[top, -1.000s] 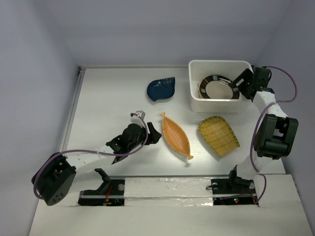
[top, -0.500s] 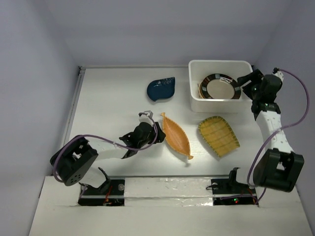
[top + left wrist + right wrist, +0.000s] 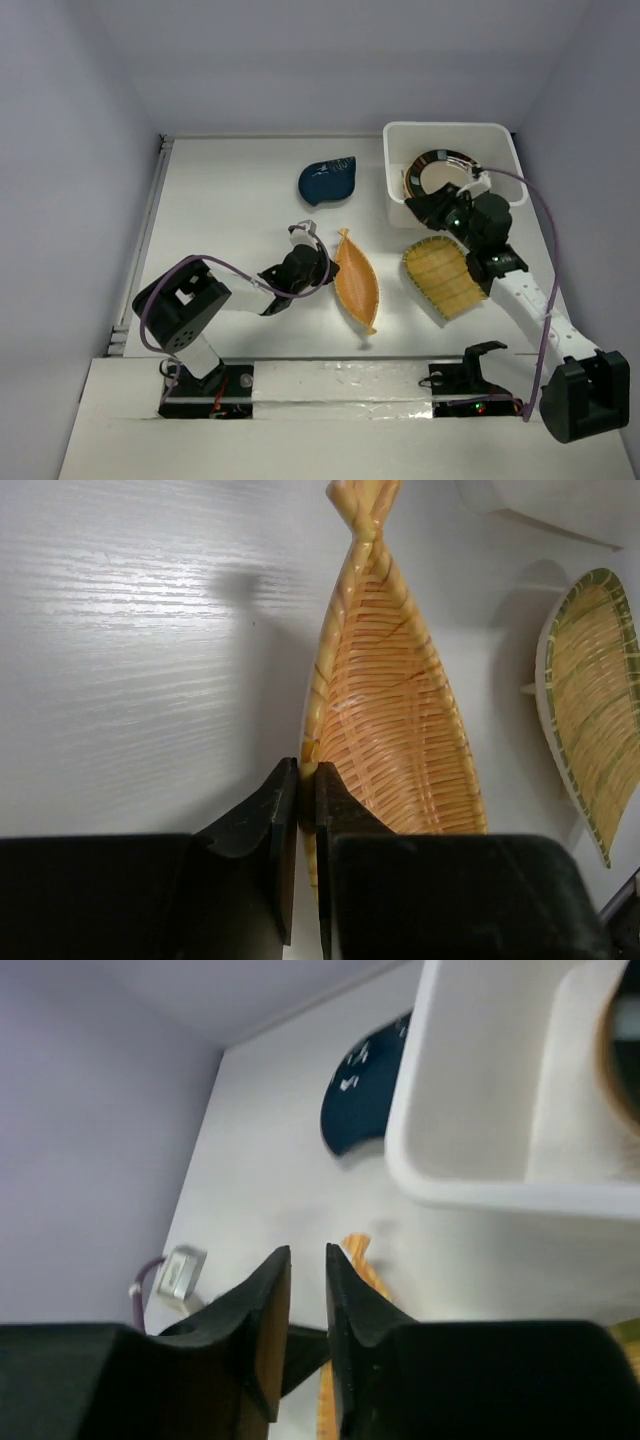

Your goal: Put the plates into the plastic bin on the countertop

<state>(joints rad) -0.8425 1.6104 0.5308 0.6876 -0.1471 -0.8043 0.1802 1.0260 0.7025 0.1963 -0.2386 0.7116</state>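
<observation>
The orange boat-shaped plate (image 3: pixel 357 283) (image 3: pixel 400 710) lies mid-countertop, and my left gripper (image 3: pixel 325 268) (image 3: pixel 307 770) is shut on its left rim. The yellow-green ribbed plate (image 3: pixel 445 280) (image 3: pixel 590 700) lies to its right. Farther back rests the navy leaf plate (image 3: pixel 327 181) (image 3: pixel 365 1100). A brown-striped cream plate (image 3: pixel 440 165) leans inside the white plastic bin (image 3: pixel 450 128) (image 3: pixel 450 1175). My right gripper (image 3: pixel 422 206) (image 3: pixel 308 1255) hovers at the bin's front-left corner, above the ribbed plate. Its jaws stand a narrow gap apart with nothing between them.
The white countertop (image 3: pixel 230 200) is walled by pale lavender panels at the back and sides. A raised strip runs along its left edge (image 3: pixel 150 230). Both arm bases sit on the near ledge (image 3: pixel 340 385).
My left gripper has shut on the boat plate's rim and the plate has shifted slightly. The right arm swung from the bin's right side to its front-left corner, its jaws narrowing.
</observation>
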